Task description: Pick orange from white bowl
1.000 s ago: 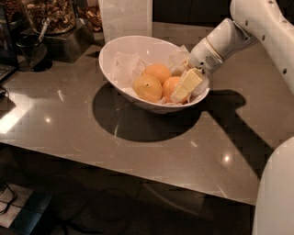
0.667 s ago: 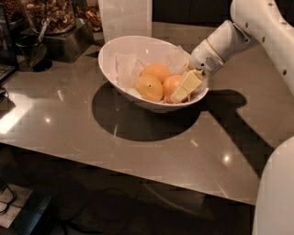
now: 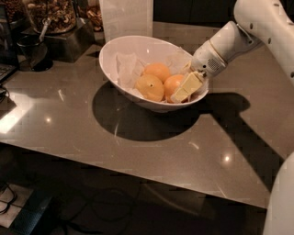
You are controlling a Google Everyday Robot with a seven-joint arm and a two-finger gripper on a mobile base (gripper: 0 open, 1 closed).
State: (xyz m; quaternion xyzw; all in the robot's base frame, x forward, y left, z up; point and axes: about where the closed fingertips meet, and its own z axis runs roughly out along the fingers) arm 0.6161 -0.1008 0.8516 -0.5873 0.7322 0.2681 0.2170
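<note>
Evidently to reach the orange (image 3: 171,85), lying at the right inside the white bowl (image 3: 115,55) on the worktop (image 3: 69,119), the hand (image 3: 184,91) dips over the rim against it; open or closed, I cannot tell.

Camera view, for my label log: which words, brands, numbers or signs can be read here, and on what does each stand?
No readable text in this view.
white bowl: plain, no marking.
orange: no sticker visible.
gripper, inside the bowl's right side against the orange: no label visible.
white panel behind the bowl: blank.
jar at top left: no legible label.
</note>
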